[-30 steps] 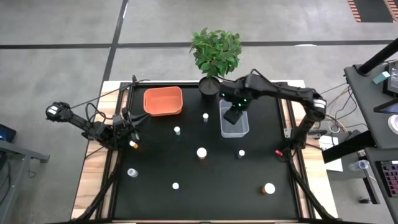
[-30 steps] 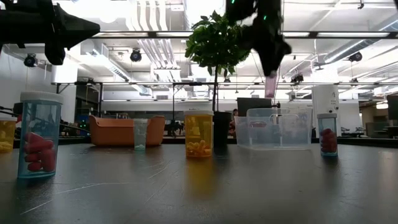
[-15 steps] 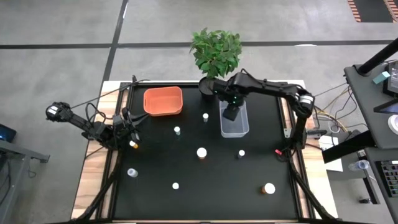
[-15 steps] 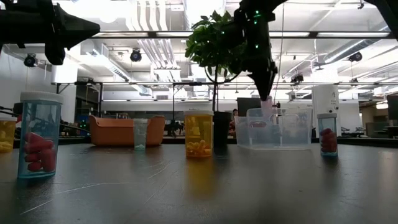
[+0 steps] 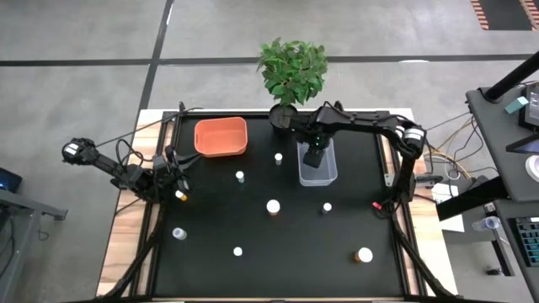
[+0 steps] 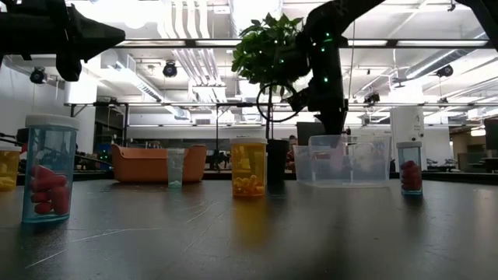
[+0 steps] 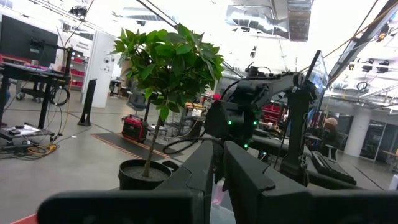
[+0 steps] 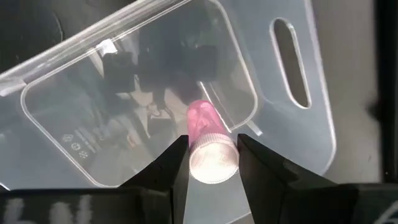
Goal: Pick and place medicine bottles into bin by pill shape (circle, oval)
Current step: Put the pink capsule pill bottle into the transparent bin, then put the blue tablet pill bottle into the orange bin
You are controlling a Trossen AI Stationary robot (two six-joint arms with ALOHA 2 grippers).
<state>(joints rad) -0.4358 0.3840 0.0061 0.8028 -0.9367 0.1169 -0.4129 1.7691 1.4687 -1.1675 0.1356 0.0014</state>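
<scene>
Right hand point(image 5: 312, 156), seen from above, is lowered into the clear bin point(image 5: 317, 174), in the half nearest the potted plant point(image 5: 291, 67); the bin's walls stand close on both sides of it. To its side, toward the other arm, lies the orange bin point(image 5: 221, 137). Between the bins and toward the front edge of the black bench point(image 5: 295, 244) the loose medicine bottles point(image 5: 273, 206) stand well apart, with wide bare surface between them. Left hand point(image 5: 173, 172) waits clenched at the bench's left edge, close beside the orange bin.

Low view shows the right hand point(image 6: 333, 128) coming down into the clear bin point(image 6: 350, 161); the plant is just behind it. Here the bottles show their contents: red pills in a blue bottle point(image 6: 49, 167), yellow ones in an amber bottle point(image 6: 248, 166).

Right wrist view alone shows the grip: the fingers point(image 8: 171, 168) are grasping a pink bottle point(image 8: 206, 142) with a white cap, held above the clear floor of the bin point(image 8: 74, 124).
</scene>
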